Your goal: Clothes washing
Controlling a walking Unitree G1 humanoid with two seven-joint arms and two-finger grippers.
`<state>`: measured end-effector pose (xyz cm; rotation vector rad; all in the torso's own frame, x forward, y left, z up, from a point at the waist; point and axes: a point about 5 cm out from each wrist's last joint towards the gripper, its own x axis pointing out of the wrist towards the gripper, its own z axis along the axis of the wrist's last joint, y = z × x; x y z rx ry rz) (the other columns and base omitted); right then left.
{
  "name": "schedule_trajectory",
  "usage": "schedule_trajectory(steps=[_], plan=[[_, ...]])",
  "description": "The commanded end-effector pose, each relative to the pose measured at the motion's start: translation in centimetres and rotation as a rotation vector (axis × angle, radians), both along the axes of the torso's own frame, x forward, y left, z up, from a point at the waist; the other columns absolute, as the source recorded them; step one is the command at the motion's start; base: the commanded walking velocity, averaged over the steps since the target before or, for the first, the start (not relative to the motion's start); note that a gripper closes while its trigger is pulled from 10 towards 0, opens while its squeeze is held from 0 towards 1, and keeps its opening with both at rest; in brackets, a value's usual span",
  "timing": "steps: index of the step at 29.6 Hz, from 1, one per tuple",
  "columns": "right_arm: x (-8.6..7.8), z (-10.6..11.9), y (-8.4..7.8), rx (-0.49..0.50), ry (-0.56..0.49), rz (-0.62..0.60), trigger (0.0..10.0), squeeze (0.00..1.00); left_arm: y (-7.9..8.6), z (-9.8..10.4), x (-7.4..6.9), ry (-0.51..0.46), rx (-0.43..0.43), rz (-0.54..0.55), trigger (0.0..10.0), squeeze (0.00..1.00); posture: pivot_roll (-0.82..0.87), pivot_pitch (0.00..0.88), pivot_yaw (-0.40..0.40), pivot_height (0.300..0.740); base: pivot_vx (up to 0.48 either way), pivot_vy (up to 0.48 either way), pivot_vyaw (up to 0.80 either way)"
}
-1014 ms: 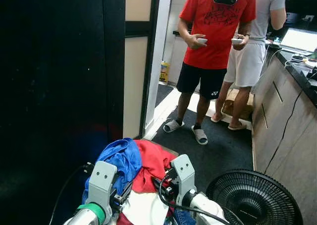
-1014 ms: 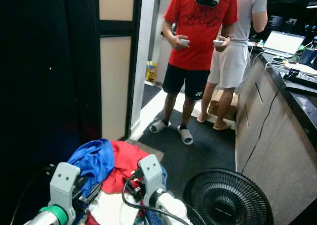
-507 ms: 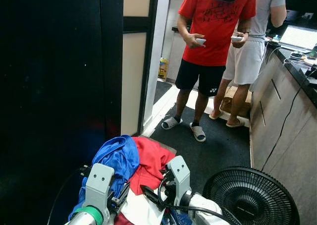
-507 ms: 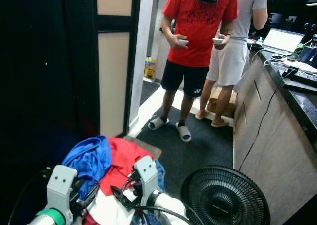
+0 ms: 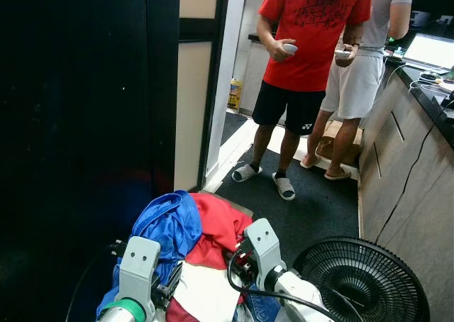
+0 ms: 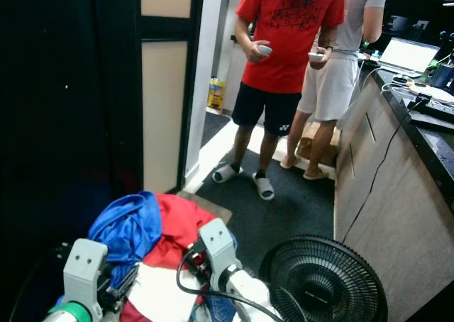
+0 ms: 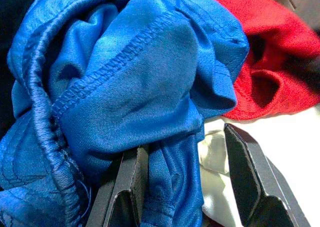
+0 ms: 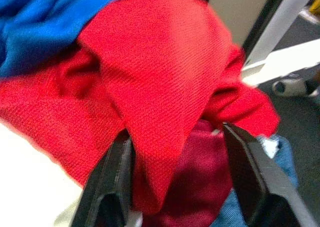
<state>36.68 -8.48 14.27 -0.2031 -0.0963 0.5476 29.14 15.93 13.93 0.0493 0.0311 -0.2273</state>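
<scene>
**A loose bundle of laundry lying near people and a fan**

The pile of clothes (image 5: 191, 244) sits low in front of the robot, bunched between its 2 arms, with a dark wall to its left and an open doorway ahead.

The left gripper (image 7: 185, 182) has its 2 fingers spread, with a fold of the blue garment (image 7: 130, 82) hanging between them and against one finger; nothing looks pinched. The right gripper (image 8: 175, 182) is likewise open, its fingers straddling a fold of the red garment (image 8: 155, 82) with a darker red piece below it. A white cloth (image 5: 209, 290) lies nearest the robot's body.

What could go wrong: since neither gripper looks clamped, I judge the bundle is only resting on what is beneath it, so a nudge or a tug could let the blue garment slide off the left side, or the red one spill forward. The floor fan (image 5: 365, 283) stands just beside the right arm; a dangling sleeve or the arm's black cable (image 5: 245, 293) could catch on its grille. 2 people (image 5: 312, 59) stand ahead in the passage, so moving forward risks crowding them.

The pile is a rounded heap with no clear point. Its longer axis seems to run left to right across the robot's front, blue on the left, red on the right.
</scene>
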Motion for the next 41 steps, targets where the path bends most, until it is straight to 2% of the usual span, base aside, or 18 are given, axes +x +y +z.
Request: schedule_trajectory(steps=[1,9,15,21,27,29,30,31,33,34,35,36,38,41], plan=[[0.0,0.5,-0.5,0.074,-0.024,-0.018,0.0,0.00,0.1,-0.9,0.0,0.037,-0.002,0.017,10.0,0.00,0.11,0.162,-0.080,0.740,0.000,0.000,0.00],[-0.4,-0.7,-1.5,0.174,0.029,-0.050,0.0,0.00,0.2,-0.5,0.7,0.032,0.005,0.015,10.0,0.00,0.08,0.159,-0.047,0.740,0.000,0.000,0.00],[-0.7,-0.8,-1.5,0.194,0.035,-0.025,0.0,0.00,0.0,-0.6,1.0,0.035,0.009,0.008,10.0,0.00,0.07,0.159,-0.034,0.740,0.000,0.000,0.00],[-0.7,0.7,-1.2,0.333,0.022,0.028,0.0,0.00,0.1,-0.6,1.1,0.036,0.008,0.016,10.0,0.00,0.08,0.156,-0.039,0.740,0.000,0.000,0.00],[-0.9,2.5,-1.2,0.416,-0.017,0.073,0.0,0.00,0.5,-0.5,1.0,0.034,0.007,0.039,10.0,0.00,0.09,0.154,-0.043,0.740,0.000,0.000,0.00],[-1.8,4.8,-0.8,0.445,-0.091,0.146,0.0,0.00,0.9,-0.3,0.9,0.027,0.003,0.052,10.0,0.00,0.09,0.153,-0.044,0.740,0.000,0.000,0.00],[-2.3,6.4,-0.6,0.435,-0.151,0.166,10.0,0.00,1.0,-0.2,0.9,0.024,0.001,0.054,10.0,0.00,0.09,0.151,-0.044,0.740,0.000,0.000,0.00],[-2.3,6.4,-0.6,0.435,-0.151,0.166,10.0,0.00,1.0,-0.2,0.9,0.024,0.001,0.054,10.0,0.00,0.09,0.151,-0.044,0.740,0.000,0.000,0.00],[-2.9,9.5,-0.9,0.414,-0.277,0.156,10.0,0.00,0.5,0.1,0.9,0.019,-0.018,0.035,10.0,0.00,0.08,0.147,-0.044,0.740,0.000,0.000,0.00],[-2.9,9.5,-0.9,0.414,-0.277,0.156,10.0,0.00,0.5,0.1,0.9,0.019,-0.018,0.035,10.0,0.00,0.08,0.147,-0.044,0.740,0.000,0.000,0.00],[-3.2,11.4,-1.9,0.400,-0.356,0.123,10.0,0.00,-0.4,0.4,0.7,0.009,-0.049,0.003,10.0,0.00,0.07,0.143,-0.044,0.740,0.000,0.000,0.00],[-3.2,11.4,-1.9,0.400,-0.356,0.123,10.0,0.00,-0.4,0.4,0.7,0.009,-0.049,0.003,10.0,0.00,0.07,0.143,-0.044,0.740,0.000,0.000,0.00],[-3.7,13.7,-3.9,0.373,-0.452,0.053,10.0,0.00,-2.1,1.4,0.4,-0.020,-0.105,-0.065,10.0,0.00,0.06,0.141,-0.043,0.740,0.000,0.000,0.00],[-4.4,14.8,-7.3,0.324,-0.511,-0.077,10.0,0.00,-4.3,3.2,0.2,-0.068,-0.183,-0.135,10.0,0.00,0.04,0.137,-0.034,0.740,0.000,0.000,0.00]])
